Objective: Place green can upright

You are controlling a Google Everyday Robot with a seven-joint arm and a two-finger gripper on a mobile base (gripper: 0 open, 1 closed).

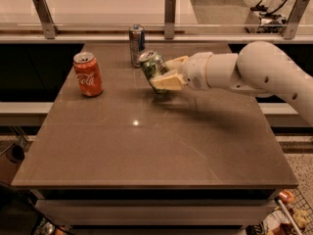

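The gripper (161, 74) reaches in from the right edge of the surface (146, 151) and is clamped on the green can (151, 64). The can is tilted between its 2 fingers, silver top leaning toward the far-left corner, over the far half of the surface. Just behind it, by the far edge, stands 1 slim silver-blue can (136, 44) — whether the 2 touch I cannot tell — and a red Coca-Cola can (88, 74) stands upright well to the left, near the left edge.
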